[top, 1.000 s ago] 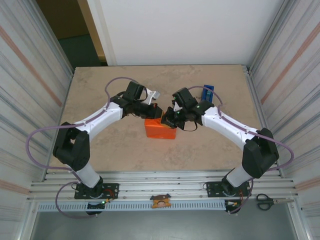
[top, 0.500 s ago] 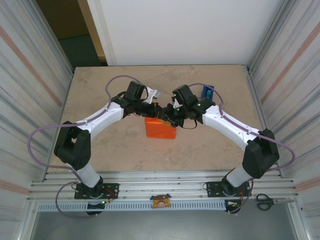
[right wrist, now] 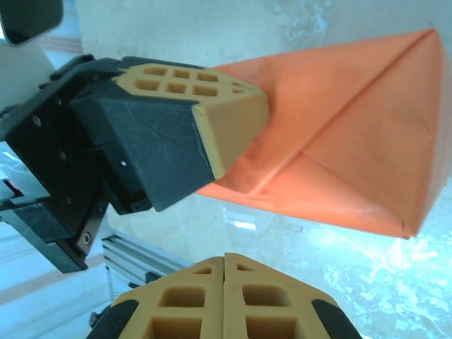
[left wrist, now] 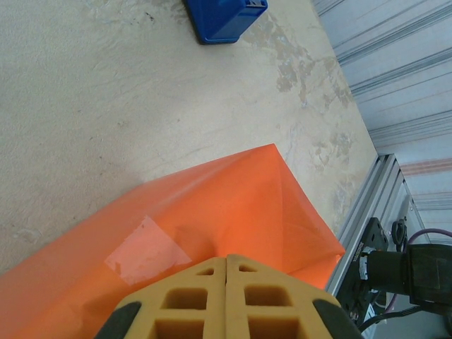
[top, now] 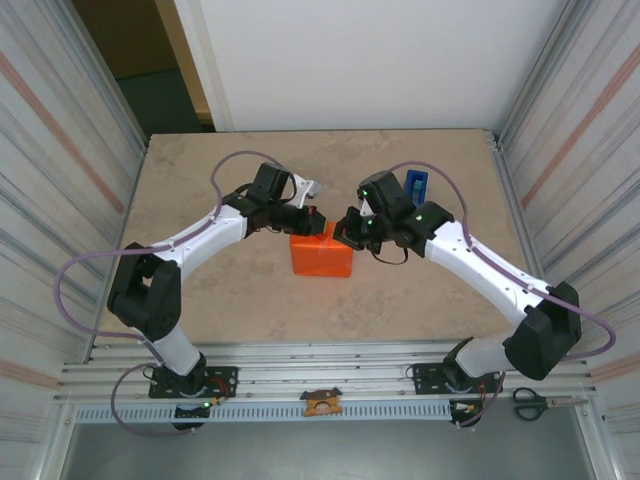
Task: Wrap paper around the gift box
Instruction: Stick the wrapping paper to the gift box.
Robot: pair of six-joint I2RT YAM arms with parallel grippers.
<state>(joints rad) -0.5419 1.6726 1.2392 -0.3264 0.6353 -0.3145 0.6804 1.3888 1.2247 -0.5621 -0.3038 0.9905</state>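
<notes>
The orange paper (top: pixel 322 257) is folded into a block at the table's middle, and the gift box is hidden inside it. In the left wrist view a clear strip of tape (left wrist: pixel 145 247) lies on the paper (left wrist: pixel 233 205). My left gripper (top: pixel 312 222) is shut, its tips (left wrist: pixel 226 258) resting on the paper's far top edge. The right wrist view shows those left fingers (right wrist: pixel 212 106) against the folded triangular end flap (right wrist: pixel 353 148). My right gripper (right wrist: pixel 224 258) is shut with nothing in it, a short way off the package's right end (top: pixel 347 232).
A blue tape dispenser (top: pixel 416 184) stands at the back right, and it also shows in the left wrist view (left wrist: pixel 224 15). Scissors (top: pixel 535 403) lie on the front rail at right. A small orange-brown part (top: pixel 321 402) sits on the rail at centre. Corrugated walls close both sides.
My right gripper has drawn back to the right, off the package's end, and its elbow has swung outward. The left gripper and the package have stayed put.
</notes>
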